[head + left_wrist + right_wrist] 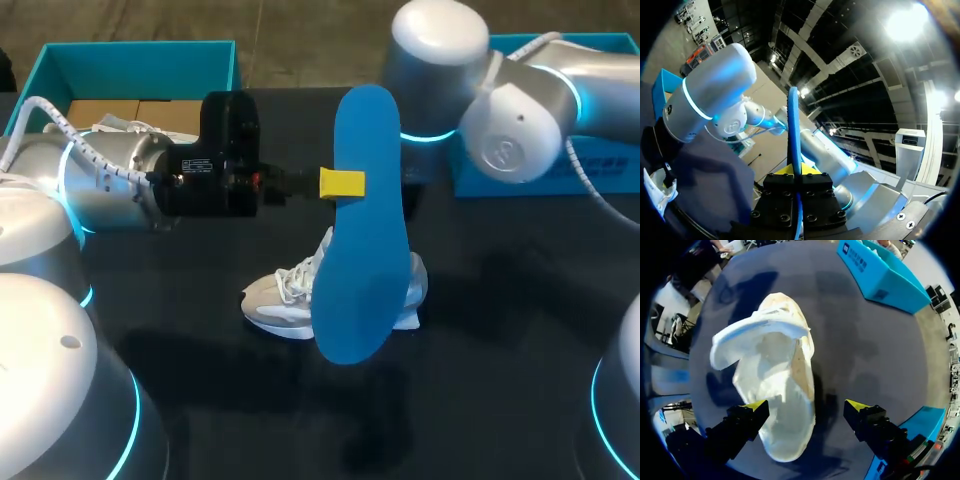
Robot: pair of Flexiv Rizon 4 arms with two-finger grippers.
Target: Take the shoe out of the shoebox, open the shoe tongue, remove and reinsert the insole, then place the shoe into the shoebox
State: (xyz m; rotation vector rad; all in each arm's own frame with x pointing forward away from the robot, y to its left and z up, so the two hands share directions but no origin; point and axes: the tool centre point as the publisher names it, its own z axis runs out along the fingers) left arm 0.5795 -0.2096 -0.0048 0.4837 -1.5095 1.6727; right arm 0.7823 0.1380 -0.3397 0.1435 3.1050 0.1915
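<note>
**Left hand.** The left hand (pixel 345 184) is clenched on the insole (pixel 362 230), with its yellow tips pressed against both faces near the upper end. In the head view the blue insole hangs upright above the desk (pixel 500 350), its broad face towards the camera. In the left wrist view it is seen edge-on (pixel 793 125), rising straight out from between the fingers.

**Right hand.** The right hand (pixel 806 407) is released, with its fingers spread wide and nothing held. In the right wrist view it hangs over the shoe (pixel 772 365). One finger is over the shoe's near end and the other is over bare desk beside it. Contact cannot be determined.

**Shoe.** The white shoe (pixel 285 298) stands on the desk near the middle, outside the shoebox (pixel 140 62). Its tongue is folded back and its mouth is open.

**Obstructions.**
- In the head view the insole covers most of the shoe and hides the right hand in part.
- The right arm (pixel 520 120) crosses in front of a second teal box part (pixel 560 175) at the far right of the desk.
- The left arm (pixel 110 175) covers the front of the shoebox at the far left. Brown cardboard and something white show inside the shoebox.
</note>
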